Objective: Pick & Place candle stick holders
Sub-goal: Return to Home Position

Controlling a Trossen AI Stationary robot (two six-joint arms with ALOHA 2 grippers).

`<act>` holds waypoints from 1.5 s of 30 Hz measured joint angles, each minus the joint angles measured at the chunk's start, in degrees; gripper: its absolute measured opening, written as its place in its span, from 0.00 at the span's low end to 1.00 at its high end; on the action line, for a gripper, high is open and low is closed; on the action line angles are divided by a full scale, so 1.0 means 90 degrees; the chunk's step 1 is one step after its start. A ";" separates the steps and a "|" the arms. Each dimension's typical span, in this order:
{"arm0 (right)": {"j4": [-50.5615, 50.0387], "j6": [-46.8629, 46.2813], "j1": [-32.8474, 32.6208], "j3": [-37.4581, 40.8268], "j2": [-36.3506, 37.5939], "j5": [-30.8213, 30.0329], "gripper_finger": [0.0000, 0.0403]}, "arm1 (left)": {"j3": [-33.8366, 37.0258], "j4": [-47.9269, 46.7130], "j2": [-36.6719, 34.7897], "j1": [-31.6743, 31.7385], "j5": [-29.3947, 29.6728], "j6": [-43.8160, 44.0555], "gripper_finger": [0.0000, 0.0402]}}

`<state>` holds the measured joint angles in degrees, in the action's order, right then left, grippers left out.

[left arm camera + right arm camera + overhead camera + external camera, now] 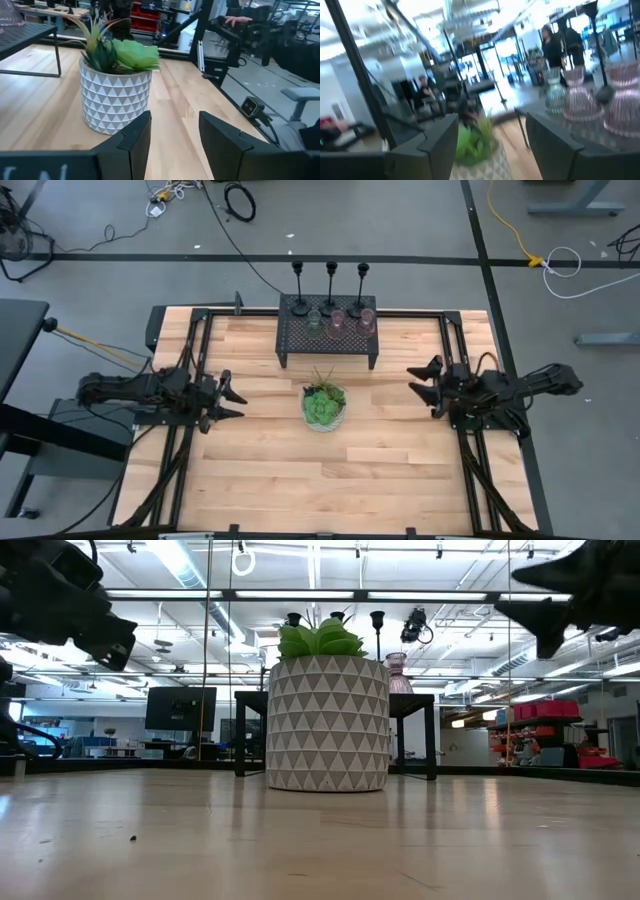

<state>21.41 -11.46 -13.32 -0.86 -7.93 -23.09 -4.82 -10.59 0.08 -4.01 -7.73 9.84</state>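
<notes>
Three black candlesticks (331, 280) stand on their round bases along the far side of a black mesh rack (328, 340). In front of them on the rack stand three small glass cups (338, 321), one greenish and two pinkish, which also show in the right wrist view (580, 92). My left gripper (235, 399) hovers open at the table's left side, pointing at the plant (115, 95). My right gripper (418, 383) hovers open at the right side, above table height, with nothing between its fingers (492, 145).
A green plant in a white triangle-patterned pot (324, 405) stands at the table's middle, between the two grippers and just in front of the rack. Black frame rails (185, 430) run along the table's left and right sides. People show in the room beyond (552, 45).
</notes>
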 joint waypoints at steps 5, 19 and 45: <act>-0.0001 0.0000 0.0000 -0.0001 0.0770 0.0000 0.57 | 0.0072 0.0246 0.0000 -0.0012 0.0002 -0.0002 0.42; 0.0267 0.0000 0.0012 -0.0010 0.0880 0.0000 0.57 | 0.0095 0.0386 0.0000 -0.0012 0.0002 0.0000 0.42; -0.1994 0.1067 0.0017 0.0005 0.0868 -0.0832 0.57 | 0.0095 0.0389 0.0000 -0.0256 0.0002 -0.0003 0.42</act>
<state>3.46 -1.86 -13.17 -0.82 -0.12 -30.58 -3.97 -7.09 0.08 -6.31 -7.70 9.82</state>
